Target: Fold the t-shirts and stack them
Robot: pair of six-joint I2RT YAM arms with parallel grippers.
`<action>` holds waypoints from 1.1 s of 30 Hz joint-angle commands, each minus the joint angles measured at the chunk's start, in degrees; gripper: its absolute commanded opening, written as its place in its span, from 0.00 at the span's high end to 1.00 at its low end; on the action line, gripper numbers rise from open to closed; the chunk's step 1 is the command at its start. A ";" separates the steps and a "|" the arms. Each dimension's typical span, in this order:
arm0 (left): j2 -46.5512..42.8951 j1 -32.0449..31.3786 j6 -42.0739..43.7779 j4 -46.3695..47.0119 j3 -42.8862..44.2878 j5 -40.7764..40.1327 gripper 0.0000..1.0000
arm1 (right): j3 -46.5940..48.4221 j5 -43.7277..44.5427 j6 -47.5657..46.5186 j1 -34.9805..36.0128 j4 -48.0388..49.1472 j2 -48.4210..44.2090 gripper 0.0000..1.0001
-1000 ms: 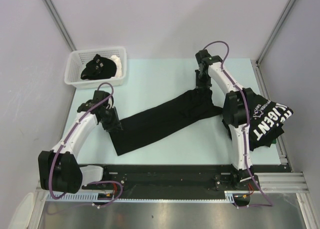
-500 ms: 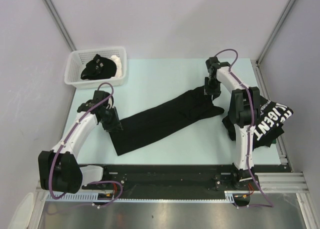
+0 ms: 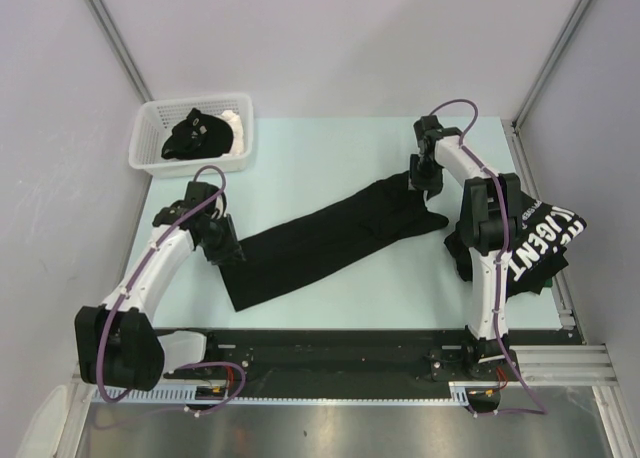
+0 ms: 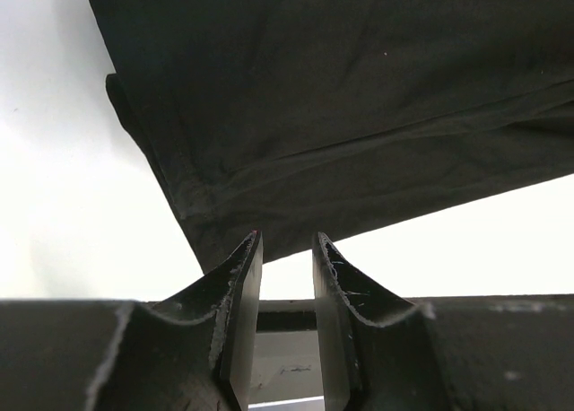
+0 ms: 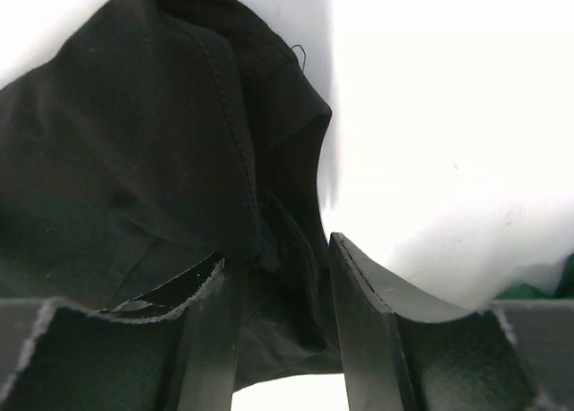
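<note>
left arm bent, left hand (image 4: pixel 285 240) parted at t-shirt (image 3: pixel 330 236) hem, right arm outstretched, right hand (image 5: pixel 278 248) parted too

From above we see soft, even brightness with no single lamp to name. The pale table (image 3: pixel 330 148) is cleanly lit, and the arms throw only faint shadows on it. The long black shirt (image 3: pixel 320 243) reads as a flat dark shape with its folds nearly lost (the white lettering on the folded shirt (image 3: pixel 535 240) is crisp). The steel strip (image 3: pixel 350 428) at the near edge has a dull sheen. In both wrist views the table is blown out to white. In the left wrist view the cloth's seams look sharp, and so do the near left fingers (image 4: pixel 235 285). In the right wrist view the right fingers (image 5: pixel 363 312) are crisp and the cloth still shows its stitching.
</note>
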 commanded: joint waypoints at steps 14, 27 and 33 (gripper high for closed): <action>-3.95 -0.44 -1.64 -2.83 0.90 -0.70 0.66 | -6.52 -4.55 -0.23 -2.13 6.37 0.18 0.81; -4.83 -0.44 -2.26 -4.50 1.16 -1.58 0.66 | -4.68 -4.90 -1.90 -2.49 8.83 3.87 0.96; -5.18 -0.44 -2.43 -5.29 1.34 -2.19 0.66 | 0.67 -7.19 -2.08 -2.49 9.01 6.77 0.93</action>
